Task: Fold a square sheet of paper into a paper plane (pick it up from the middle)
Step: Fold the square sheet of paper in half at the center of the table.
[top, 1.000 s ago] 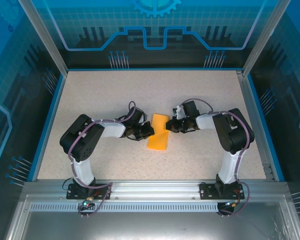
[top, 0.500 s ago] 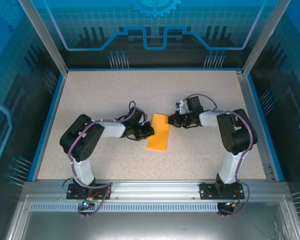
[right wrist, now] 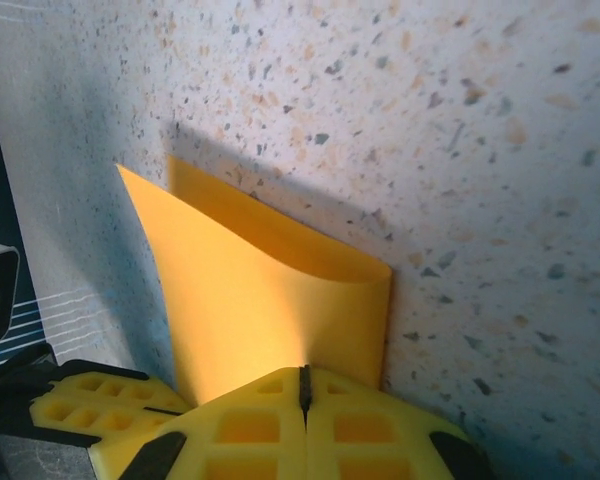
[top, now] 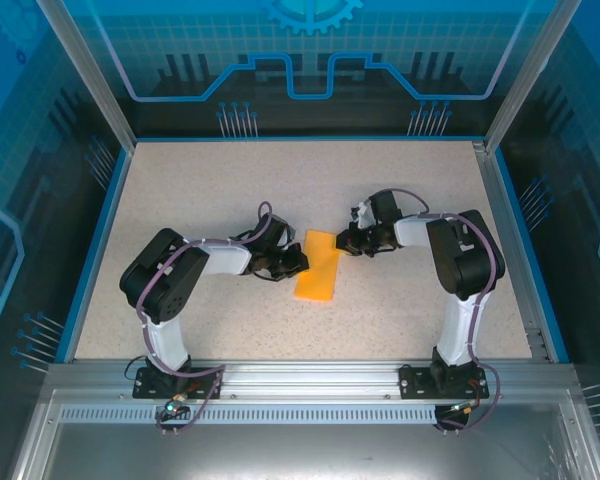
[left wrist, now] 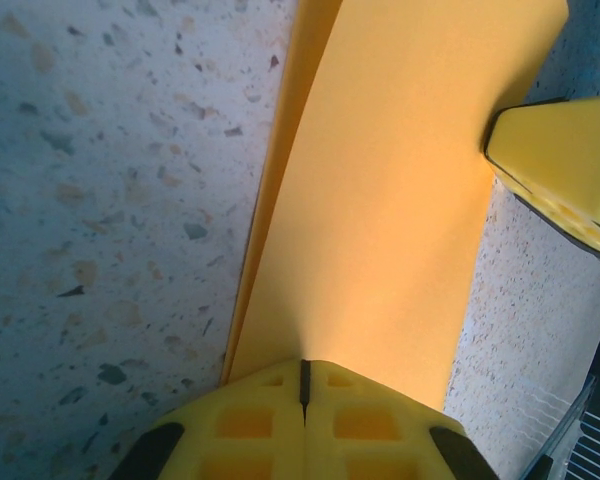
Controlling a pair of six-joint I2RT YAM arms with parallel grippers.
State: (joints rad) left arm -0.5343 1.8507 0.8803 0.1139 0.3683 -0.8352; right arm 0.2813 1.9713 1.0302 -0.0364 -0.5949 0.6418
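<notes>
1. Left side first: the left gripper (top: 298, 263) has its jaws closed, with the tips down on the left long side of the square sheet of paper (top: 318, 270). On its wrist camera the orange runs straight out from under the tips. I can't tell if a bit of paper is nipped between them or if they're just pressing on it.
2. The paper sits about in the middle of the table (top: 210, 180). It's doubled over into a narrow strip, running from the far edge toward the near edge with its far end tipped a little toward the right edge. You can see two layers, and the bend by the right arm looks like a soft loop rather than a flat crease.
3. The right gripper (top: 342, 245) also has its jaws closed, touching the strip's far right corner.
4. My read is that this is the first fold-in-half being set. There's no nose or wings yet, so it's early days.
5. Next, I'd guess one set of tips has to pin the strip while the other rubs along the bend to flatten it. Thin paper on a smooth top could easily skate or spring open, so the pressure needs to be gentle and even.
6. On containers, the paper lies straight on the table and isn't in a tray or box.
</notes>
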